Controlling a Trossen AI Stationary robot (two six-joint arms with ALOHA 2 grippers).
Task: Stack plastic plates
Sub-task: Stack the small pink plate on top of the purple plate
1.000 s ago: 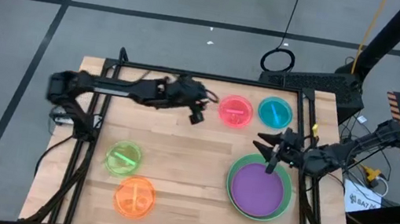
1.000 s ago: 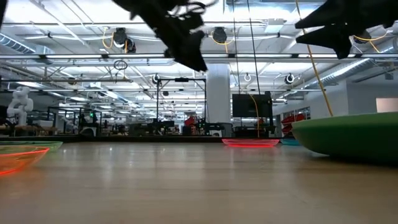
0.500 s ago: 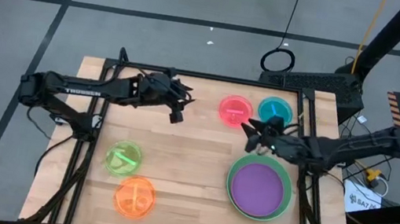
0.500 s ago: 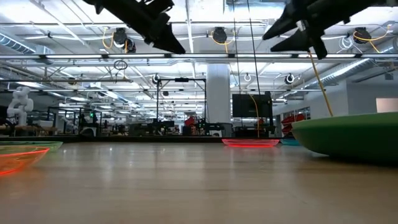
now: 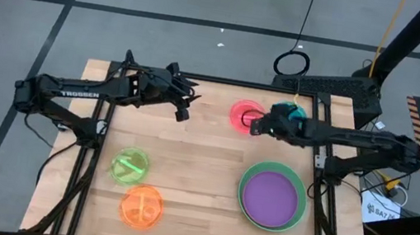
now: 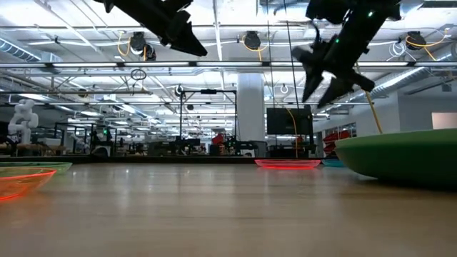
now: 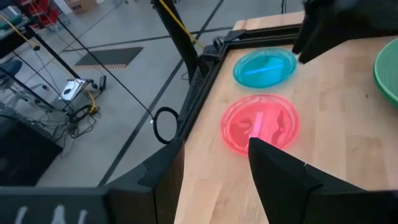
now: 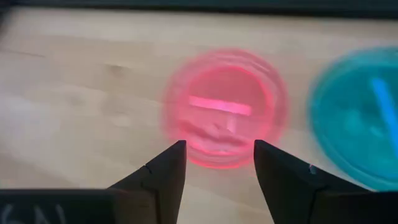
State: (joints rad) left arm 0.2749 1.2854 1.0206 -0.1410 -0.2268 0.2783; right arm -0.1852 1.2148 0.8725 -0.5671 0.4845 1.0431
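Note:
The small pink plate [image 5: 242, 112] lies flat near the table's far edge, with the blue plate [image 5: 285, 110] to its right, partly under my right arm. My right gripper [image 5: 256, 127] hovers open above the pink plate's [image 8: 224, 112] near-right rim, fingers pointing down, touching nothing. The purple plate [image 5: 271, 197] sits inside a large green plate [image 5: 296, 219] at the right. The lime plate [image 5: 130, 166] and the orange plate [image 5: 141, 206] lie at the near left. My left gripper [image 5: 181, 113] hangs open in the air, a little left of centre.
A black metal frame [image 5: 224, 81] runs along the table's far edge and down both sides. The bare wood in the table's middle [image 5: 194, 165] is free room. Beyond the far edge a cable loop [image 5: 291, 63] lies on the floor.
My right gripper has swung from above the purple plate's far rim toward the table's far left, has come down, and now hovers over the pink plate with its fingers tipped down. My left gripper has drawn back toward the table's left edge. No plate has moved.

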